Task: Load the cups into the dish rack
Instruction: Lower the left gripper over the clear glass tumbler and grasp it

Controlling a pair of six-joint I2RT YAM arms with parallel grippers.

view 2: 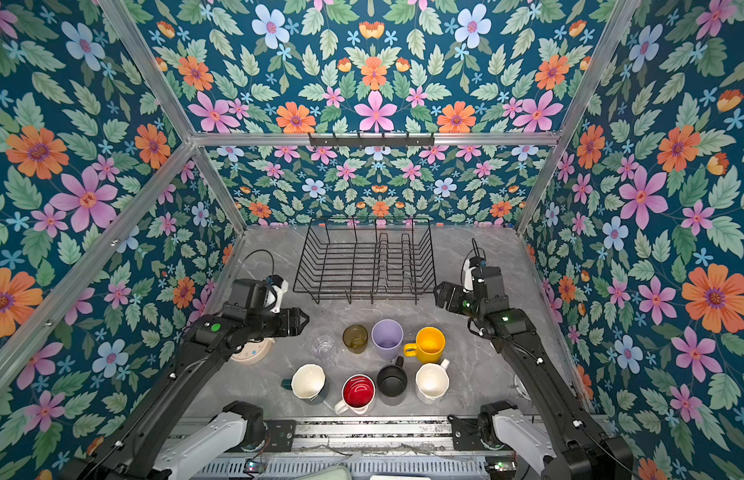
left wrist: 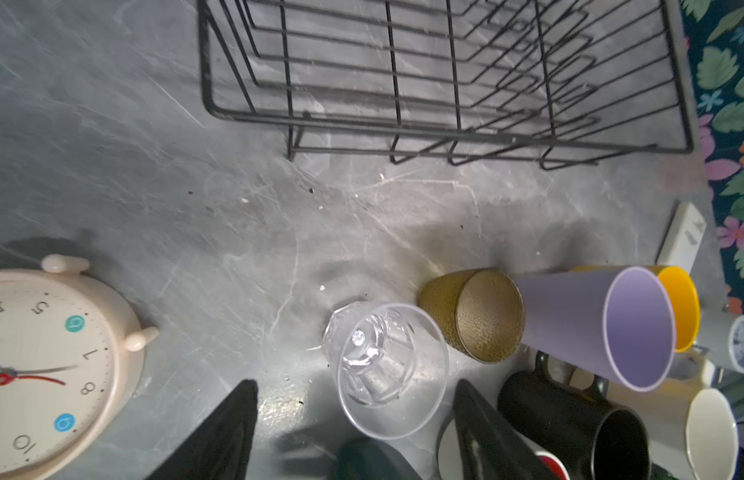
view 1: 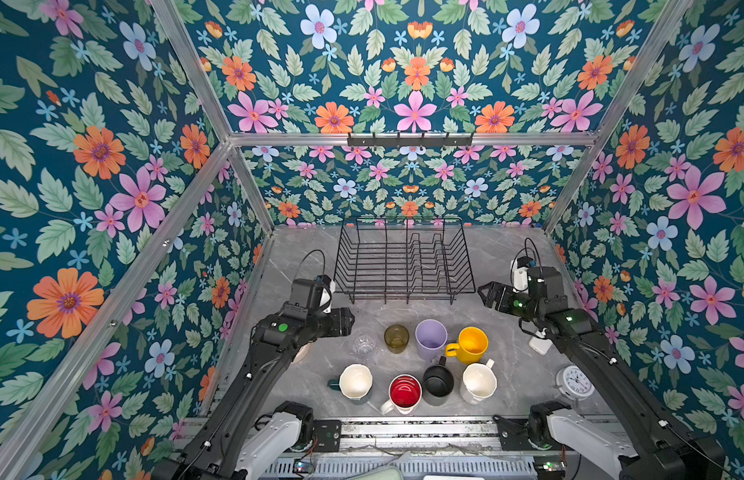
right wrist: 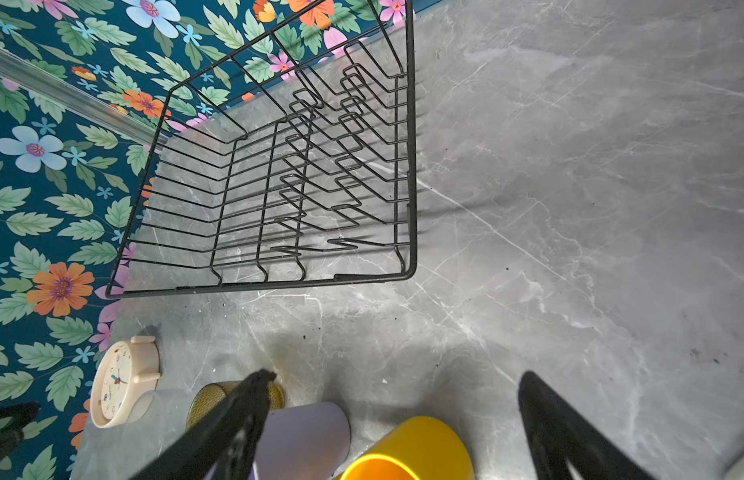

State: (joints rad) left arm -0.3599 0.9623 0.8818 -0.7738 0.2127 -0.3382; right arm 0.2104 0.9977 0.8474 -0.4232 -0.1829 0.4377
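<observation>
The empty black wire dish rack (view 1: 403,257) stands at the back of the grey table. In front of it the cups stand upright in two rows. The back row holds clear glass (view 1: 364,345), olive tumbler (view 1: 396,338), lilac tumbler (view 1: 431,338) and yellow mug (view 1: 472,344). The front row holds a cream-lined mug with a dark green handle (view 1: 355,382), red-lined white mug (view 1: 404,392), black mug (view 1: 438,380) and cream mug (view 1: 479,382). My left gripper (left wrist: 355,382) is open above the clear glass (left wrist: 393,370), touching nothing. My right gripper (right wrist: 395,374) hangs open and empty by the rack's right front corner, above the yellow mug (right wrist: 407,453).
A cream alarm clock (left wrist: 50,365) lies under my left arm near the left wall. A white clock (view 1: 575,380) and a white adapter (view 1: 540,345) sit by the right wall. A black hook rail (view 1: 409,139) hangs on the back frame.
</observation>
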